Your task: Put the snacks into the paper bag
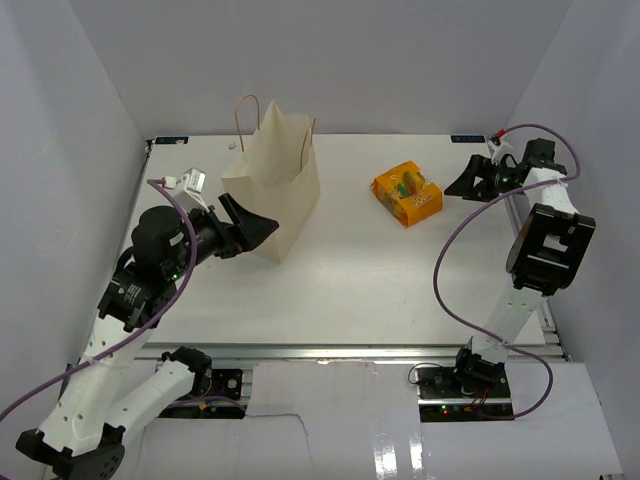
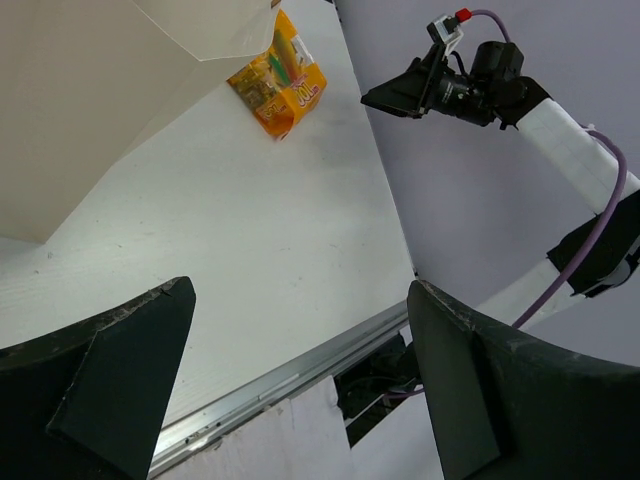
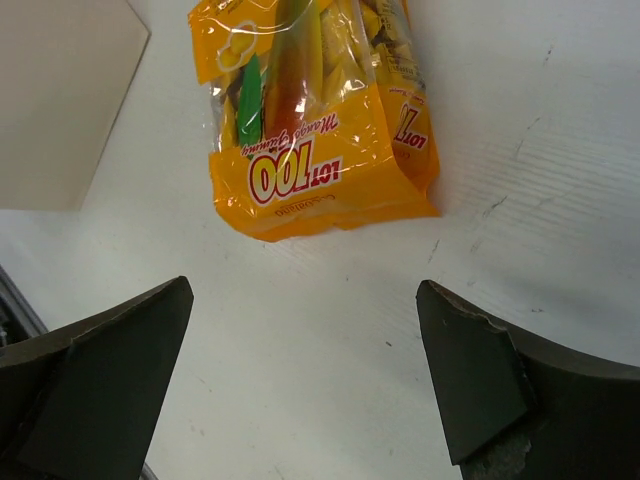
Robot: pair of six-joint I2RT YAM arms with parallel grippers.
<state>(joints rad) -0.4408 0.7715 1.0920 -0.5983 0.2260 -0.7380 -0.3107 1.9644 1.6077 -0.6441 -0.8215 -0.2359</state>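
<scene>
The flat white table (image 1: 350, 290) is carrying everything in view. The tall cream paper bag (image 1: 285, 190) with twisted loop handles is standing upright on the table's far left part, with its mouth facing up. In the left wrist view its pale wall (image 2: 90, 90) is filling the upper left corner.

The left gripper (image 1: 252, 224) is hanging just beside the bag's near left side. Its black jaws are standing wide apart with nothing between them (image 2: 300, 295), and whether a finger is touching the paper cannot be told.

The right gripper (image 1: 468, 180) is hovering low at the far right, pointing at the snack. Its jaws are likewise spread and holding nothing (image 3: 300, 295).

The orange blocky glossy pack (image 1: 407, 193) printed "LOT 100" is lying flat on the table outside the bag, well apart to its right. It is sitting just in front of the right fingers (image 3: 310, 120).
</scene>
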